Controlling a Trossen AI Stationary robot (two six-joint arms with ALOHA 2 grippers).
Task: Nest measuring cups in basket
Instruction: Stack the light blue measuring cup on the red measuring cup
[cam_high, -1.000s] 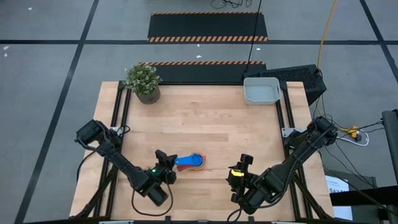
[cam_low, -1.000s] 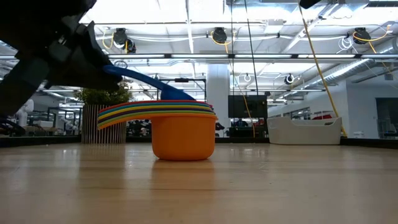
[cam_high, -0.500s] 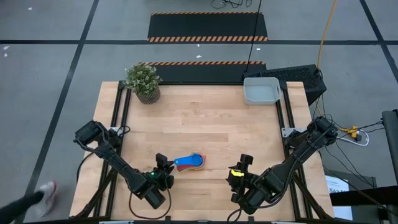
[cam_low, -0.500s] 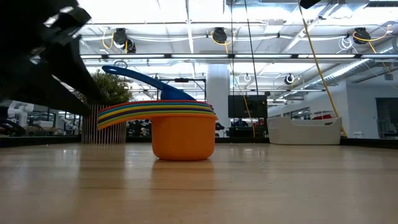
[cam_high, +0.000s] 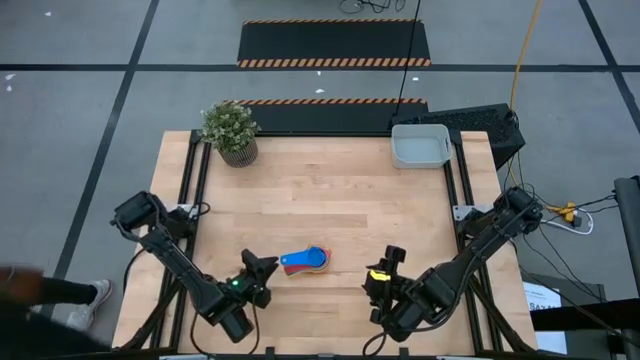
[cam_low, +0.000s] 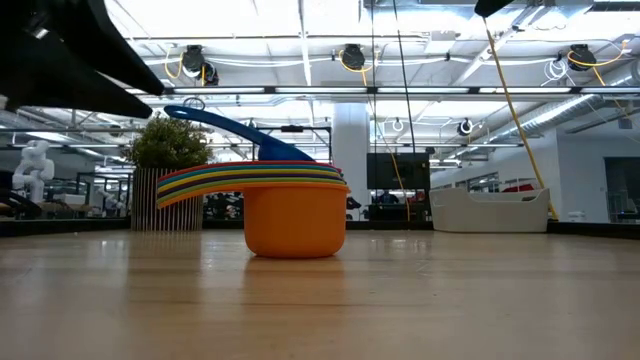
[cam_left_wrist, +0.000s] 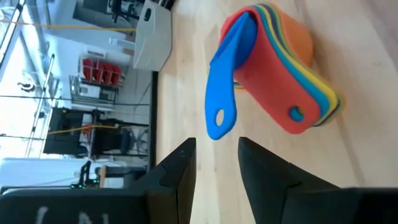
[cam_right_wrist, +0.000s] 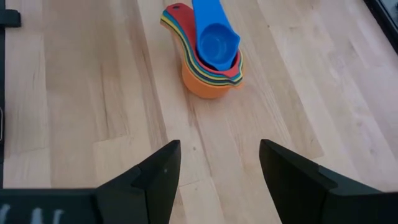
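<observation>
The measuring cups (cam_high: 306, 260) stand nested in one stack on the table's near middle, resting on the bottom of the orange cup (cam_low: 295, 225). The top dark blue cup (cam_right_wrist: 216, 43) has its handle (cam_left_wrist: 219, 106) slanting up above the others. My left gripper (cam_left_wrist: 217, 155) is open by a narrow gap just short of that handle's end, left of the stack (cam_high: 262, 266), and touches nothing. My right gripper (cam_right_wrist: 221, 162) hangs open to the right of the stack (cam_high: 390, 258). The basket (cam_high: 420, 146) stands at the far right corner, with nothing in it.
A potted plant (cam_high: 230, 130) stands at the far left corner. Bare wood lies between the stack and the basket. A person's leg and shoe (cam_high: 95, 292) show on the floor left of the table.
My left gripper has drawn back from the blue cup's handle toward the table's left and near edges and has risen a little. The stack has kept still, the blue handle still slanting up.
</observation>
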